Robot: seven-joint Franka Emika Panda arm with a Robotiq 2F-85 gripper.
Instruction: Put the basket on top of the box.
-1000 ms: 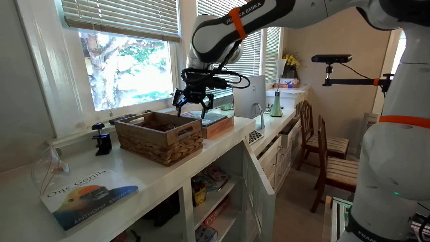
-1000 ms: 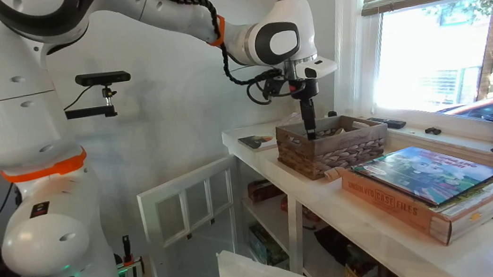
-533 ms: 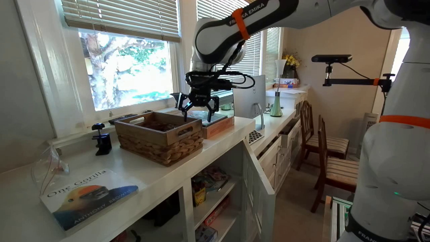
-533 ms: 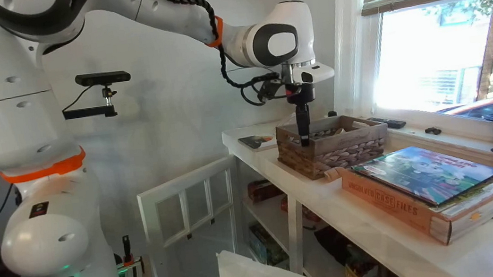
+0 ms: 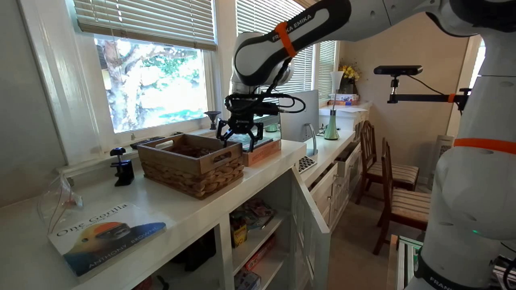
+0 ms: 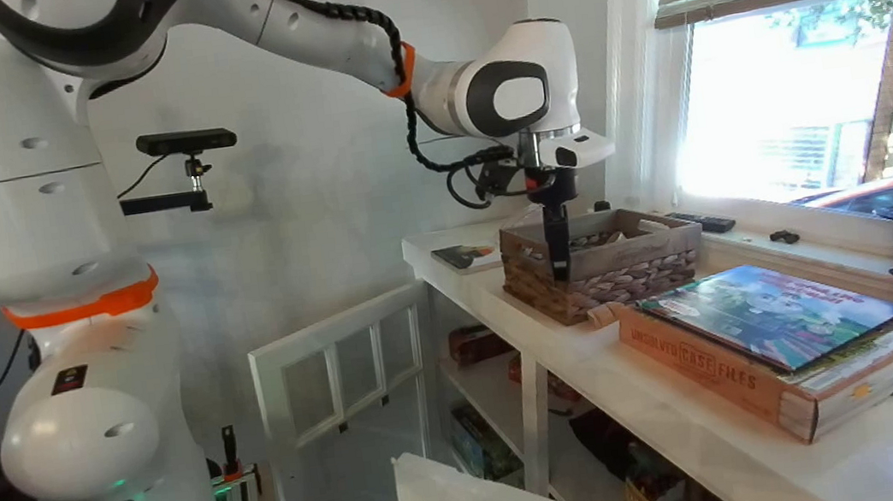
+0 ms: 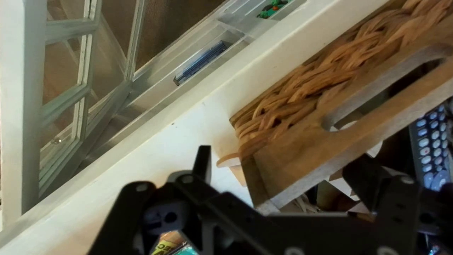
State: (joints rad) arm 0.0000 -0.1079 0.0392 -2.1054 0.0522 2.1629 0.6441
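Observation:
The brown wicker basket (image 5: pixel 193 167) stands on the white counter; it also shows in an exterior view (image 6: pixel 612 259) and fills the upper right of the wrist view (image 7: pixel 318 117). The low box (image 6: pixel 689 352) has orange-brown sides and a teal printed top with a thin colourful cover on it. It stands right beside the basket and shows behind my gripper in an exterior view (image 5: pixel 264 152). My gripper (image 5: pixel 238 146) is open at the basket's box-side end, pointing down. In the wrist view (image 7: pixel 283 163) one finger is outside the basket corner, the other over its inside. Nothing is gripped.
A picture book (image 5: pixel 109 237), a black clamp (image 5: pixel 123 171) and a plastic bag (image 5: pixel 60 201) lie on the counter beyond the basket. A remote (image 7: pixel 433 145) lies along the window sill. Open cabinet doors (image 6: pixel 341 368) stand below the counter's front edge.
My gripper has come down toward the basket's end rim and shifted a little toward the box. Its fingers stay open. The basket and box have not moved.

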